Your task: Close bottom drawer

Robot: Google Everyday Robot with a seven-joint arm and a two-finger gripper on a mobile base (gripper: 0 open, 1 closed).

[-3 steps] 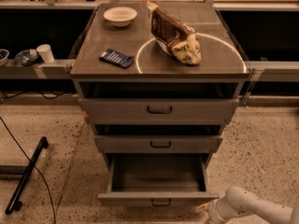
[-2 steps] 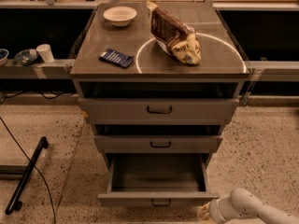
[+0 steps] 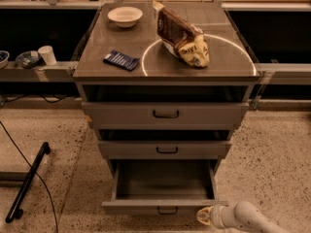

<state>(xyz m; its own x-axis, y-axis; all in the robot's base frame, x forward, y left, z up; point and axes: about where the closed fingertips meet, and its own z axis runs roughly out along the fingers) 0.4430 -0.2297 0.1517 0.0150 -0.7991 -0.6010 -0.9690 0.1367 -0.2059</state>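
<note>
The end effector point(image 3: 205, 216) is hovering at five o'clock, just beside a front corner of the bottom drawer point(image 3: 163, 207); its grip state cannot be told. That drawer is standing pulled out beneath the middle drawer point(image 3: 165, 149), speckled floor point(image 3: 272, 154) flanking it.

Matt grey metal bottom drawer point(image 3: 164, 181), glossy cabinet top point(image 3: 224, 58), rough speckled floor point(image 3: 278, 150), smooth pale claw point(image 3: 204, 216) by the drawer's front

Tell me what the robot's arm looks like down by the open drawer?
The arm is a fat, smooth white tube with ringed joints and tiny dark dots. No cables show. Its tool, at the tip, looks pale yellow and sits at the picture's bottom right, beside the front of the bottom drawer.
</note>
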